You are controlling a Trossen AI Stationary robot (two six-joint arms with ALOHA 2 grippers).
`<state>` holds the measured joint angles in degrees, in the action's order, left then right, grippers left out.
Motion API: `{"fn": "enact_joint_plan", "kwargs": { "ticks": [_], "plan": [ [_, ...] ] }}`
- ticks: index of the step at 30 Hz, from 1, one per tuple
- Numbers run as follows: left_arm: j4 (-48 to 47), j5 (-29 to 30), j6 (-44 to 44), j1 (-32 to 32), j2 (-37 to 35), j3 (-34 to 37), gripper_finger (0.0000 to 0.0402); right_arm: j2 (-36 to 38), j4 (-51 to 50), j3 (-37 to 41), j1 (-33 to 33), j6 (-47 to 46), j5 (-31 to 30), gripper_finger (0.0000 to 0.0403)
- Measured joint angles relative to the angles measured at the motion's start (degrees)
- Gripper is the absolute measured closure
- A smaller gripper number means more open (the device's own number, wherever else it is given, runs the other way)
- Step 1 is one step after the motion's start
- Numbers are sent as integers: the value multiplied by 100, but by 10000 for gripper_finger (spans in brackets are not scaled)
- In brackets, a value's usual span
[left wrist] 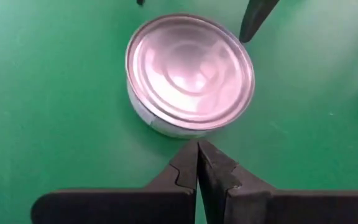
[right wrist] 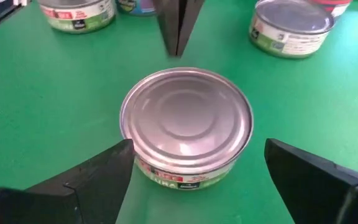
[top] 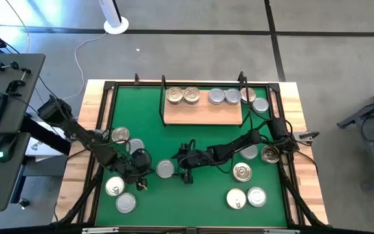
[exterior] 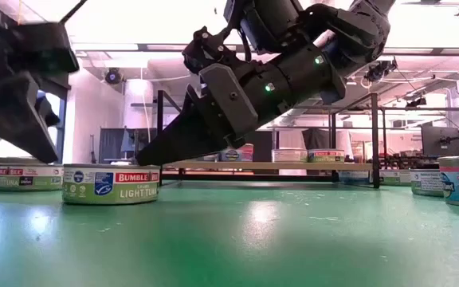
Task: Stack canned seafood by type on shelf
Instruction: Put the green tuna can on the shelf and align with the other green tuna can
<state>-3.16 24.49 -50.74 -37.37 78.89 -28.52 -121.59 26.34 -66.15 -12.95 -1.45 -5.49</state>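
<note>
Low view shows the tin [right wrist: 186, 121] between right pincer's [right wrist: 194, 165] spread fingers

A silver-lidded tin [top: 165, 169] sits on the green mat [top: 193, 140] between both end effectors: the left end effector [top: 149, 170], closed, on one side, the right end effector [top: 182, 168], spread wide, flanking it. Bare mat lies open toward the shelf [top: 203, 112].

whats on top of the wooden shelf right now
The shelf carries two gold-lidded tins and two silver-lidded tins along its back edge; its front part is bare. From above, any cans stacked beneath those tins stay hidden.
</note>
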Motion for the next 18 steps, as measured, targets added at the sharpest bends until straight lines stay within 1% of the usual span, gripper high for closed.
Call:
{"fn": "enact_joint_plan", "kwargs": {
  "ticks": [3, 10, 14, 18],
  "plan": [
    [743, 20, 31, 73, 404, 132, 401, -3, -43, 0, -4, 2, 12, 50],
    [1675, 13, 294, 293, 1203, 147, 401, -100, -132, -7, 67, -20, 323, 50],
    [1871, 45, 338, 340, 1410, 149, 401, -141, -142, -7, 109, -55, 465, 49],
    [1930, 140, 343, 329, 1432, 149, 401, -148, -161, -7, 133, -106, 523, 47]
  ]
}}
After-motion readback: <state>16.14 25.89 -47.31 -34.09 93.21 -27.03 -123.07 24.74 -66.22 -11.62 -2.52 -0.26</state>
